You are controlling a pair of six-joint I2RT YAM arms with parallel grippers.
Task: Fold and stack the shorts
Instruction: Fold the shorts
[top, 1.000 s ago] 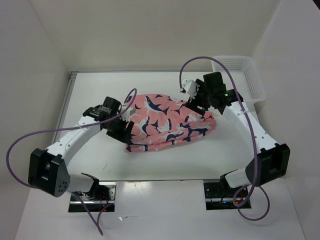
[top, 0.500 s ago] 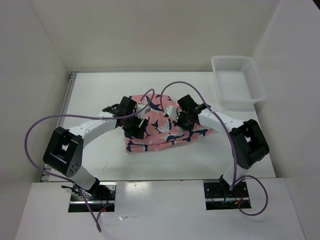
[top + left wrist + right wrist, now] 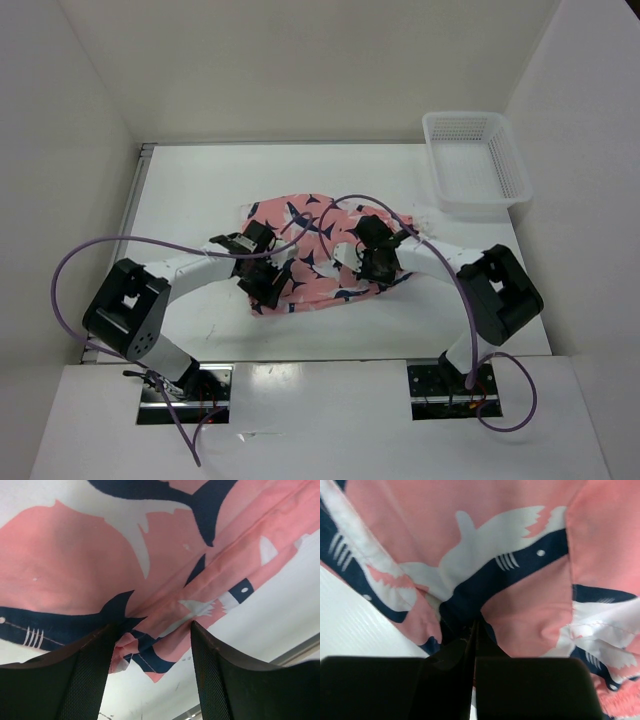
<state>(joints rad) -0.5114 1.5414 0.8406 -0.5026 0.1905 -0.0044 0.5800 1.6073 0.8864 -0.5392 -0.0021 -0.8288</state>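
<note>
Shorts [image 3: 325,250] on white table [image 3: 200,190], white walls [image 3: 300,70] around; left fingers [image 3: 80,680] spread apart, right fingers [image 3: 520,690] clamped on them.

A white mesh basket [image 3: 478,203] sits at the far right corner of the white table [image 3: 195,190].

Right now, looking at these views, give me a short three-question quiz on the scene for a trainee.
1. True or false: the shorts lie inside the basket.
2. Which gripper is shut on fabric? A) left B) right C) neither
3. Fill in: the shorts' print shows ____.
Key: 1 false. 2 B: the right gripper is shut on fabric, the left gripper is open. 3 sharks.
</note>
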